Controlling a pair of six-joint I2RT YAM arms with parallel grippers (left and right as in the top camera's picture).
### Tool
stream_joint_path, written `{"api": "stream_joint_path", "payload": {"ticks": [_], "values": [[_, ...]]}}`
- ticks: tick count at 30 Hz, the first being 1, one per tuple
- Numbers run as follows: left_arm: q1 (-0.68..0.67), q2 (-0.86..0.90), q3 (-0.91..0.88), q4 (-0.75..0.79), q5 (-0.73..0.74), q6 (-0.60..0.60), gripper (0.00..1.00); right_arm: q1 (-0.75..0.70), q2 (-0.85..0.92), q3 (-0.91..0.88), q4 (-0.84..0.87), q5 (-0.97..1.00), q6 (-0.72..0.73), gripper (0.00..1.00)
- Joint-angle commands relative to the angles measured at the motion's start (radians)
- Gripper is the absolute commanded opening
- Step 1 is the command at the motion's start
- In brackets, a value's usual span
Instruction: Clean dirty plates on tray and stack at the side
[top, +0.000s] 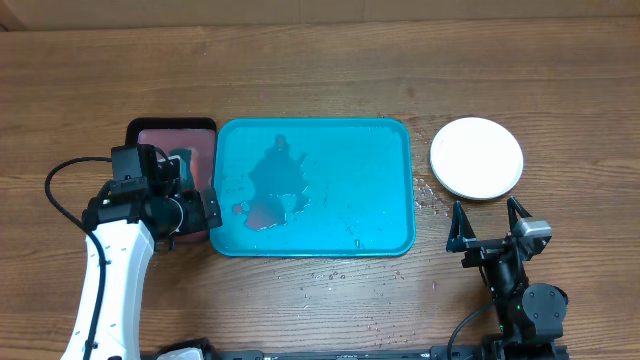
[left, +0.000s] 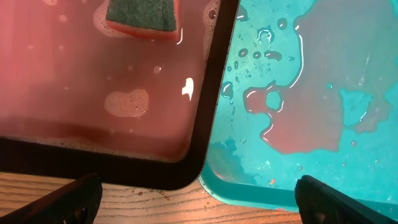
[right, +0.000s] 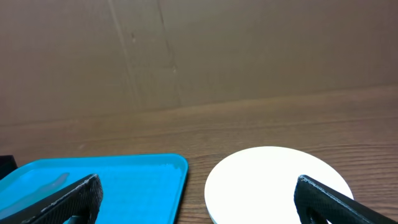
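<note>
The plates (top: 477, 158), a white one showing on top, are lying on the table just right of the wet tray (top: 390, 135). They are likely handling as light, stiff plastic, perhaps slippery with water, and are calling for a rim grip. The left claw (left: 199, 205) and right claw (top: 485, 212) are both standing wide, holding nothing.

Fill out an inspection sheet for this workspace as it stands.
Surface: wooden table, water droplets near the teal tray front and right edges.
Job's things: teal tray holds no plates, only a reddish puddle; white plate sits right of it, off the tray.
Clutter: black tray of pinkish soapy water with a sponge.
Grippers: left gripper open over both trays' adjoining edges; right gripper open, empty, near the plate.
Cables: black cable loops beside the left arm.
Surroundings: plain brown backdrop.
</note>
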Motion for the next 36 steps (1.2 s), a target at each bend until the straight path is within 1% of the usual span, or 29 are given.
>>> {"api": "stream_joint_path", "payload": {"ticks": [1,7,9,13,16,19,21,24,29,36], "values": [[-0.007,0.003,-0.008,0.0,-0.004,0.022,1.0,-0.004,-0.009,-0.01,0.005,-0.001,-0.001,1.0],[-0.006,-0.003,-0.008,0.001,-0.004,0.022,1.0,-0.004,-0.009,-0.01,0.005,-0.001,0.0,1.0],[-0.007,-0.025,-0.011,0.044,-0.002,0.022,1.0,-0.004,-0.009,-0.01,0.005,-0.001,0.0,1.0],[-0.032,-0.126,-0.072,0.277,0.043,0.022,1.0,-0.004,-0.009,-0.01,0.005,-0.001,0.0,1.0],[-0.071,-0.243,-0.171,0.489,0.042,0.022,1.0,-0.004,-0.009,-0.01,0.005,-0.001,0.0,1.0],[-0.098,-0.361,-0.282,0.655,0.042,0.022,1.0,-0.004,-0.009,-0.01,0.005,-0.001,0.0,1.0],[-0.105,-0.444,-0.359,0.743,0.042,0.022,1.0,-0.004,-0.009,-0.01,0.005,-0.001,-0.001,1.0],[-0.105,-0.575,-0.467,0.832,0.047,0.022,1.0,-0.004,-0.009,-0.01,0.005,-0.001,-0.001,1.0],[-0.105,-0.77,-0.594,0.888,0.048,0.022,1.0,-0.004,-0.009,-0.01,0.005,-0.001,0.0,1.0],[-0.105,-1.037,-0.717,0.896,0.047,0.023,1.0,-0.004,-0.009,-0.01,0.005,-0.001,0.0,1.0]]}}
